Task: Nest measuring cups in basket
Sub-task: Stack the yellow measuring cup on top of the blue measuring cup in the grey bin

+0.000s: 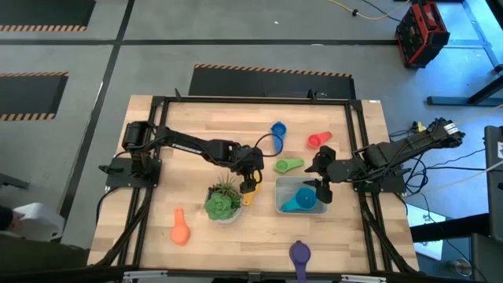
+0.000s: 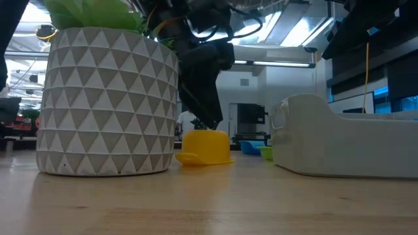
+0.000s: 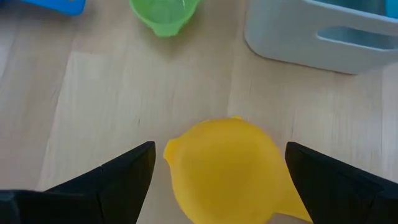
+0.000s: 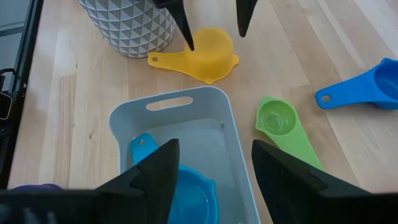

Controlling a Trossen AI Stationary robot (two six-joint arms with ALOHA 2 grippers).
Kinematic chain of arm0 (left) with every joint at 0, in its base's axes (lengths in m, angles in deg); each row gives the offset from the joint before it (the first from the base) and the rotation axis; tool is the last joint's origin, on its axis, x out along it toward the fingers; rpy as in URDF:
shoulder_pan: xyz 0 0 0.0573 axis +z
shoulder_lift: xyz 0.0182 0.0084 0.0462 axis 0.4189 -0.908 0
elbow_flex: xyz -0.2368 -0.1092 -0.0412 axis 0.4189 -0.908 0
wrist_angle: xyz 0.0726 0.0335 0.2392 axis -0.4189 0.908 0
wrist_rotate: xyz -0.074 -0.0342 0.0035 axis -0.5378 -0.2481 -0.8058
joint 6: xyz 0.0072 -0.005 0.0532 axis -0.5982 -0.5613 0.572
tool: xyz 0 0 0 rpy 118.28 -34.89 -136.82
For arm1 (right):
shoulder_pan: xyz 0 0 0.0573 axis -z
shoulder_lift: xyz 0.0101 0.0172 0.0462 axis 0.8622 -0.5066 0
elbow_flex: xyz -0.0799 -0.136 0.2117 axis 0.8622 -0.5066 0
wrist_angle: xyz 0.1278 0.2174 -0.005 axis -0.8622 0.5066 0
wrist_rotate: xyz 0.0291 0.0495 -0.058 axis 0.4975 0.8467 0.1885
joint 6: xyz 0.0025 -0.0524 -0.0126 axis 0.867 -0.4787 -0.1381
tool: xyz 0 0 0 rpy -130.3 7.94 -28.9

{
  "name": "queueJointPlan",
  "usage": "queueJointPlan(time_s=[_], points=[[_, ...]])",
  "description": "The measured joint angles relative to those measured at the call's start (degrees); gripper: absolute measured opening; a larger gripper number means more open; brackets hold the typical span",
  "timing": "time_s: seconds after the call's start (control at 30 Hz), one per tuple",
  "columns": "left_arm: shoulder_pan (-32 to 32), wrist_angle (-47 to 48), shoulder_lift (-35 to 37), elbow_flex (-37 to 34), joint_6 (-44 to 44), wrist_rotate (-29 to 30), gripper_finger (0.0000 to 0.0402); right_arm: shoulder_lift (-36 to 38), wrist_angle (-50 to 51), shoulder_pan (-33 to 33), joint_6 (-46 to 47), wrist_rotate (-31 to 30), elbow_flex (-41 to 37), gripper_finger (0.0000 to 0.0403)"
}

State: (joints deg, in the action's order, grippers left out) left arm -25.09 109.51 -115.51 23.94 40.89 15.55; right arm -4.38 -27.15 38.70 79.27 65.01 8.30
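**Over the yellow cup, by the plant pot**

Between the plant pot and the basket, the left gripper [image 1: 251, 185] hangs low over the yellow cup [image 3: 227, 168]. Its two dark fingers [image 3: 121, 177] are spread wide, one on each side of the cup, and they hold nothing. The yellow cup lies upside down on the table [image 1: 236, 251], just beside the pot [image 2: 104, 101] with the white triangle pattern and the green plant [image 1: 222, 201].

A bit farther out sits the grey basket [image 4: 230, 134]. A teal cup [image 4: 186, 193] lies inside it. The right gripper [image 1: 321, 189] hangs over the basket. Its fingers [image 4: 152, 177] are partly apart with only air between them, so it holds nothing, as far as the wrist view lets me see.

Just beside the basket lies the green cup [image 4: 283, 127]. The blue cup [image 1: 277, 130] and the red cup [image 1: 317, 141] lie past it, toward the far edge of the table. The orange cup [image 1: 180, 228] lies on the other side of the plant, well apart from the basket. The purple cup [image 1: 300, 255] lies at the near edge of the table.
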Motion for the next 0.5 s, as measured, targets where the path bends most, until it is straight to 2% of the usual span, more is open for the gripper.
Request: queueJointPlan(time_s=[0.5], points=[[-0.94,0.38,0.00,0.00,-0.32,1.83,0.0351,0.00,0.00,0.00,0.00,-0.02,0.00,0.0207]])
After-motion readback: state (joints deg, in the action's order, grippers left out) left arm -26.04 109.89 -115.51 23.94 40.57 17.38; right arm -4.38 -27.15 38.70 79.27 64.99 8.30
